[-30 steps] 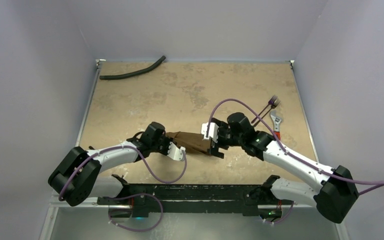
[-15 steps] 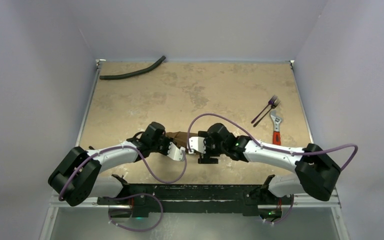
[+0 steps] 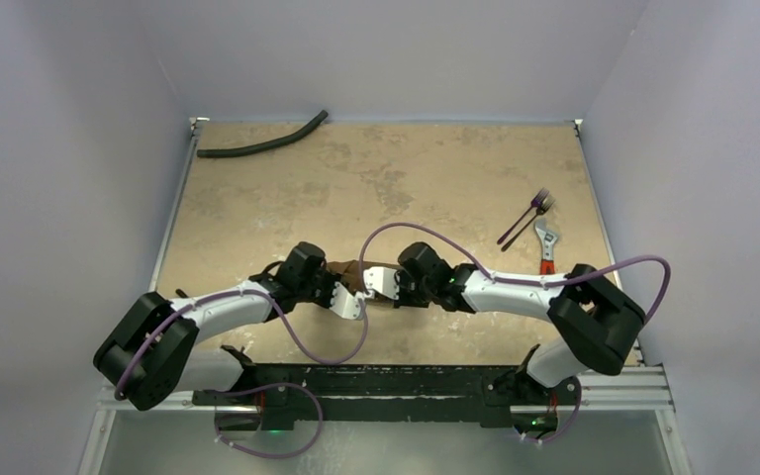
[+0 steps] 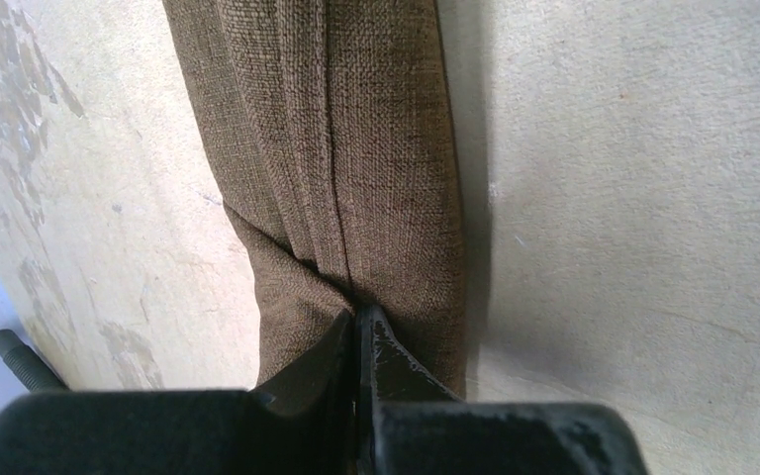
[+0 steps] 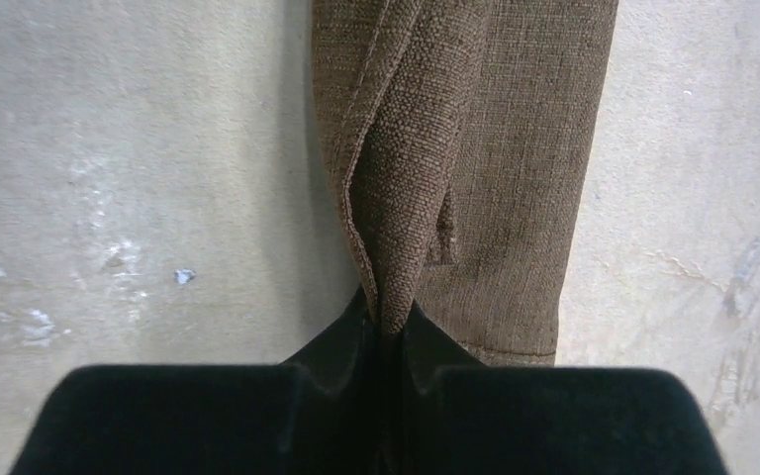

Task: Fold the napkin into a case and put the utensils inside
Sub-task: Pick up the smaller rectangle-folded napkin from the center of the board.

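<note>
I've got the napkin [image 4: 356, 148] pinched at both ends: left claw [image 4: 357, 319] clamped on one, right claw [image 5: 388, 315] on the other. Its long axis runs between them on the near desk [image 3: 356, 178]; forks [image 3: 526, 216] lie well off right, nearer my right arm.

Tan table [image 3: 356, 188] carries brown napkin [image 4: 356, 148] near front; black hose [image 3: 262, 145] at far-left corner; purplish utensils [image 3: 526, 218] beside red-handled wrench [image 3: 546, 247], right.
</note>
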Action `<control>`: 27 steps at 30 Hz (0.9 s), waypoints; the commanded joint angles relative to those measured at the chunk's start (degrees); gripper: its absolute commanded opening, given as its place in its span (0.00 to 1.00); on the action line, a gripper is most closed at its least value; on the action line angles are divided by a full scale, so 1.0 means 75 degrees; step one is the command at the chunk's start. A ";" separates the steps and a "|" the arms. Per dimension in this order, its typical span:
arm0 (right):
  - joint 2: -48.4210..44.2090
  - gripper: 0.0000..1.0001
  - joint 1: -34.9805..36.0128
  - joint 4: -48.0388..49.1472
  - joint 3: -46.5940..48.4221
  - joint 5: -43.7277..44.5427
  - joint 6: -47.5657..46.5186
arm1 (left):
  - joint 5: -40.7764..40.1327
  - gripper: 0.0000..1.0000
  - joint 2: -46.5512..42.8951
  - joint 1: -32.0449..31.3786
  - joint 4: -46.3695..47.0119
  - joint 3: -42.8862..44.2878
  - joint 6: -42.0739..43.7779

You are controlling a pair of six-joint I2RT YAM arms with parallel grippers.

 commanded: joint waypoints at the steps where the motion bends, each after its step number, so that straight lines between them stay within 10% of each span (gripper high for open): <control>1: -0.0133 0.03 -0.0077 -0.0714 0.0722 -0.0782 0.0554 | -0.0253 0.00 0.0032 0.0001 -0.0873 -0.0299 -0.0149; 27: 0.3201 0.00 -0.0743 -0.4723 0.3553 -0.7261 -0.0128 | -0.1409 0.00 -0.0747 0.1302 -0.0092 -0.0891 0.1958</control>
